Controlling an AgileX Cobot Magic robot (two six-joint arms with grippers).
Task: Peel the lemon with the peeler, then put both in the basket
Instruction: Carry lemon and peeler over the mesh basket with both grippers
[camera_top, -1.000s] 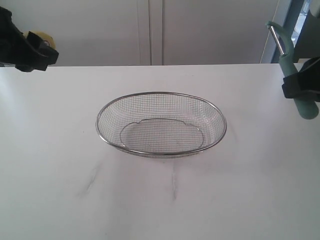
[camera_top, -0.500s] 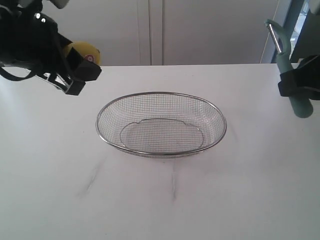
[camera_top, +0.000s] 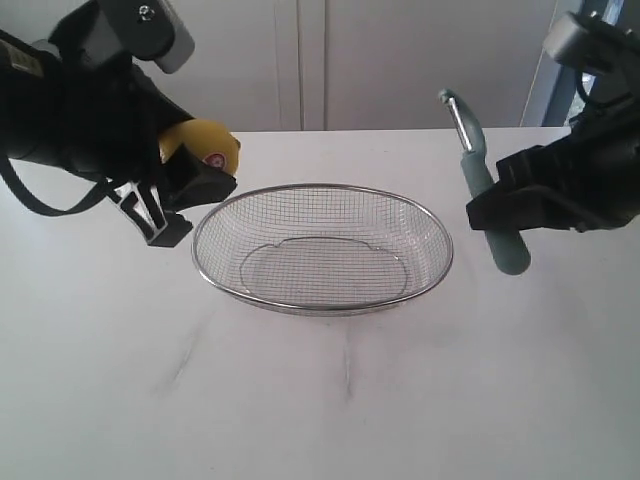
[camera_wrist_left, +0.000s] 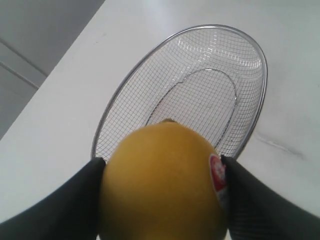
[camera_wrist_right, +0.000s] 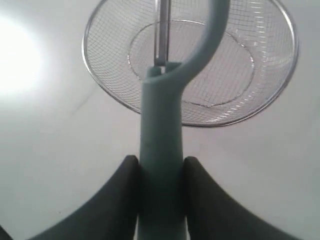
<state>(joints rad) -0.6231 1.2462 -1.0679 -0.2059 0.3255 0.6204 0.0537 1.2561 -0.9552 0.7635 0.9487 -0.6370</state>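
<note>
The lemon (camera_top: 204, 144) is being held off the table (camera_top: 300, 400), just beside the left end of the basket (camera_top: 446, 262) and above its rim level in the exterior view. It is showing as a round, smooth, deep-yellow fruit with a small red-and-white sticker (camera_wrist_left: 218, 172) on one side. It is being clamped by the left gripper (camera_wrist_left: 162, 161), whose two black fingers (camera_wrist_left: 75, 200) are being pressed against opposite flanks of the fruit, spread only as wide as the lemon itself. The left arm is being reached in from the left edge, angled down toward the basket.

The peeler (camera_top: 480, 185) is being carried on the right side of the basket, clear of the table. Its pale teal-green handle is being gripped partway along, and the curved metal blade head (camera_top: 453, 108) is being pointed upward and tilted toward the basket side, while the butt end of the handle is being left sticking out below the fingers. The right gripper (camera_wrist_right: 160, 162) is being closed tightly on that handle, a black finger on each side. The right arm is being extended in from the right edge.

The basket, a shallow oval of silver wire mesh with a thick rim, is being left resting on the white table between the two arms, with nothing lying in it.
</note>
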